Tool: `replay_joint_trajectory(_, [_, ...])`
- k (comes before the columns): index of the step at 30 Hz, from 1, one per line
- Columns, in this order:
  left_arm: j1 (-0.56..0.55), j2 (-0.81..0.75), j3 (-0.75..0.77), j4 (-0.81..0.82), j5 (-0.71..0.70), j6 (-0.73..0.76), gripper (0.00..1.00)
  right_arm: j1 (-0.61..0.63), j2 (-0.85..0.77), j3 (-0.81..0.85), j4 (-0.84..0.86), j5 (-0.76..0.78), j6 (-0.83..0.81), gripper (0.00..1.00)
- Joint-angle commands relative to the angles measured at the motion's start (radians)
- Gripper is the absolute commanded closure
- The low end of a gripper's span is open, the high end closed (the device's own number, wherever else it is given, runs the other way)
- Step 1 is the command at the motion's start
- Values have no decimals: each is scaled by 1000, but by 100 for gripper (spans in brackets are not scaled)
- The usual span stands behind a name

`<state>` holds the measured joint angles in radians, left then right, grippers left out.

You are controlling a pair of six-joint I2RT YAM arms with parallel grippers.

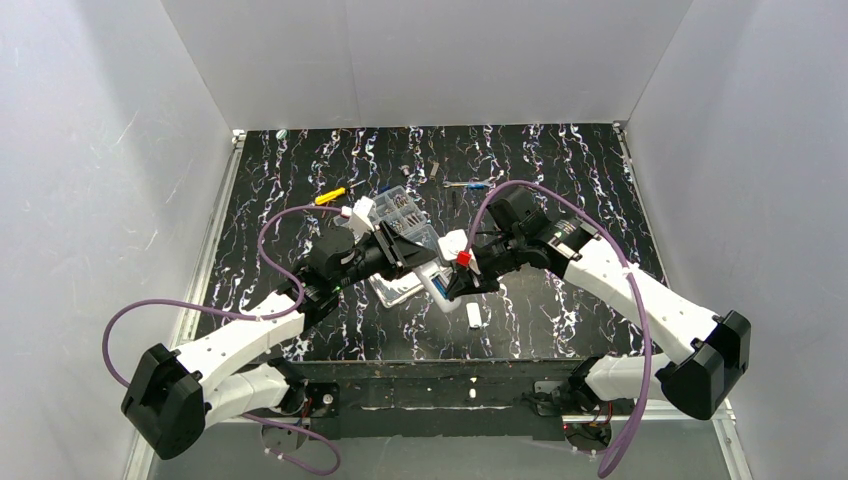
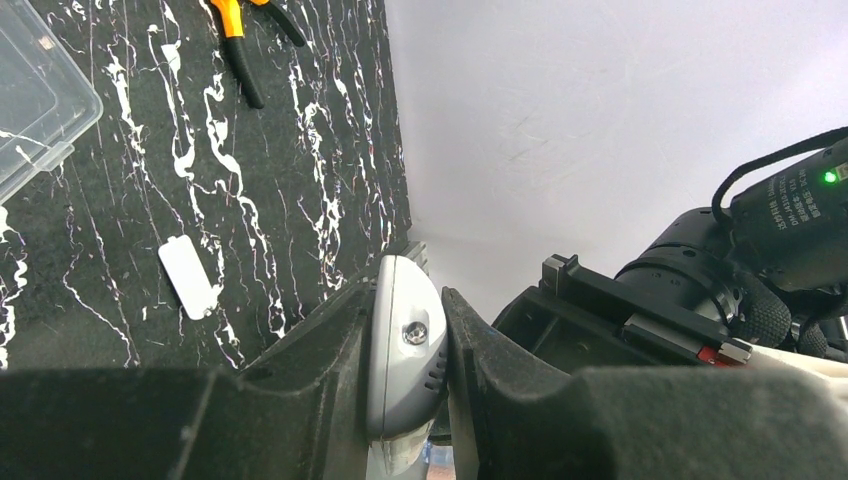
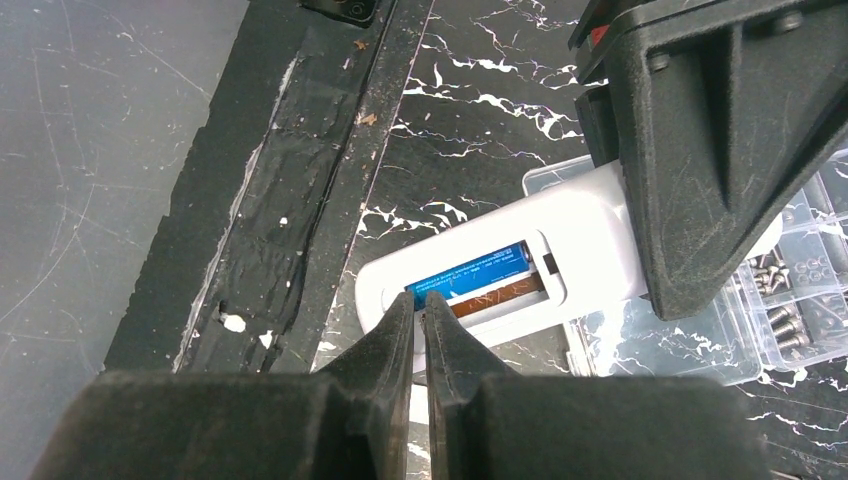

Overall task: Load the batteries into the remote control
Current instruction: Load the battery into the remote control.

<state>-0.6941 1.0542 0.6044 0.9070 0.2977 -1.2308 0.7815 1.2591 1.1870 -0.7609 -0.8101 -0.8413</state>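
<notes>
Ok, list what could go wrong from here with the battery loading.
The right end effector has its almost closed tips at the near end of the blue battery in the remote control; a skewed push could pop it out. The left end effector clamps the remote by one end only, so pressing might pivot or slip it. The clear box shows just behind it, so a dropped battery could land among the small parts there.

Left end effector (image 2: 407, 345) clamped, right end effector (image 3: 421, 312) closed
</notes>
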Motion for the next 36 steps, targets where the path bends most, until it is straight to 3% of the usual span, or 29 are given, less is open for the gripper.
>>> replay_joint_trajectory(1, [-26, -25, 34, 101, 62, -29, 100, 4, 22, 17, 63, 29, -28, 85])
replay_joint_trajectory(9, [-26, -31, 67, 51, 77, 17, 100, 4, 82, 115, -115, -35, -127, 78])
replay_joint_trajectory(22, [-26, -21, 86, 20, 90, 37, 100, 3, 58, 155, -155, -47, -155, 68])
replay_joint_trajectory(30, [-26, -27, 93, -3, 89, 49, 100, -22, -37, 147, -80, -93, -112, 63])
replay_joint_trajectory(36, [-26, -39, 89, -45, 87, 65, 100, -126, -155, 41, 195, -155, 63, 61])
